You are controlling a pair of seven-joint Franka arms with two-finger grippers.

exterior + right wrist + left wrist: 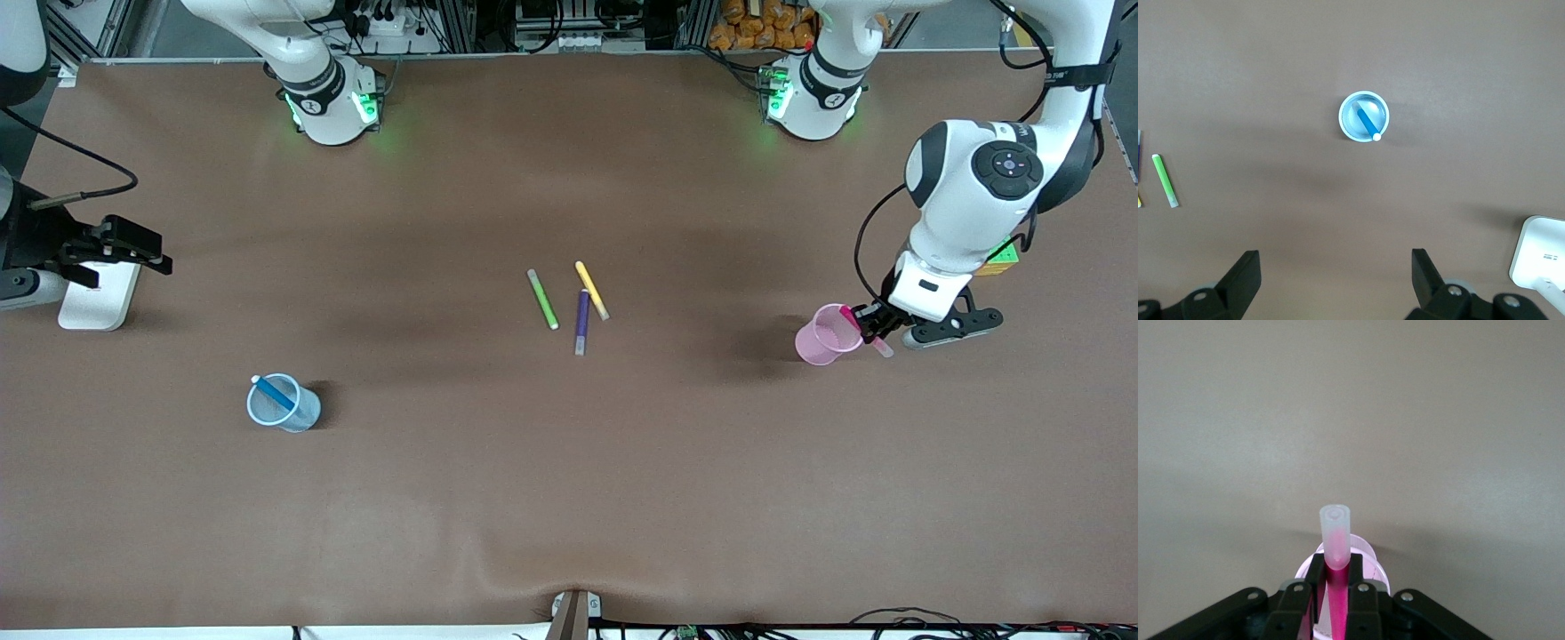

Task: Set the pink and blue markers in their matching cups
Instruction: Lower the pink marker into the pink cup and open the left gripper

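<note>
1. Your left gripper (869, 331) has its fingers (1313, 577) clamped on the pink marker (1335, 543), over the pink cup (827, 334).
2. Blue marker (274, 394) sits in the blue cup (286, 414).
3. Your right gripper (142, 252) waits at the right arm's desk (569, 489) end, fingers wide.

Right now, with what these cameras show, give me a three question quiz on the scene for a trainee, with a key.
1. True or false: the blue marker already stands in the blue cup.
2. What is the left gripper shut on, and over which cup?
3. Which loose pen lies nearest the front camera: A green pen, B yellow pen, C purple pen?

Key
1. True.
2. The pink marker, over the pink cup.
3. C. The right gripper waits with fingers open, near its end of the table.
</note>
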